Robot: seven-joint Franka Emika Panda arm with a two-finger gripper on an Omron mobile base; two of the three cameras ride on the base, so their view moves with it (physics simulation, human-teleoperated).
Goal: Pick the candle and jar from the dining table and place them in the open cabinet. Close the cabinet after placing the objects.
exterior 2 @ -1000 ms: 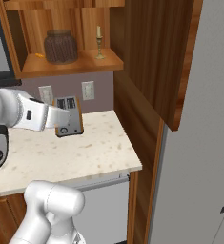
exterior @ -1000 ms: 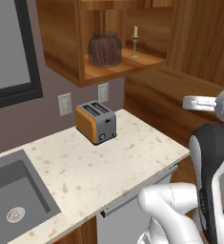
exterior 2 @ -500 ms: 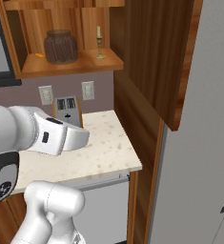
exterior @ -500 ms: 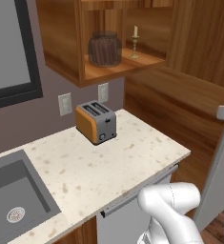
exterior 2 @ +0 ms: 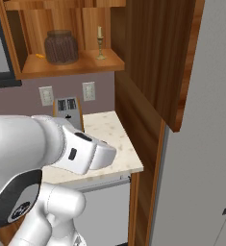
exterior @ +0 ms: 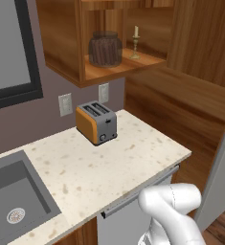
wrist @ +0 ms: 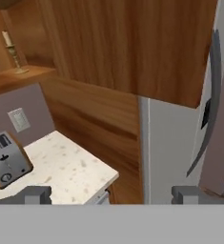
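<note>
Hand view shows me the big brown door of the cabinet (wrist: 132,47) swung open, right in front of my gripper (wrist: 111,194). My gripper's two tips are spread wide apart and hold nothing. From the base views I see the cabinet shelf up high over the counter (exterior: 109,167). The jar (exterior: 105,48) sits on that shelf, and the candle (exterior: 135,42) stands upright just beside it, on the side nearer the open door. Both are well apart from my gripper, up and off to its left in the hand view. Under the shelf the orange toaster (exterior: 96,122) sits on the counter, with the sink (exterior: 13,201) further along.
</note>
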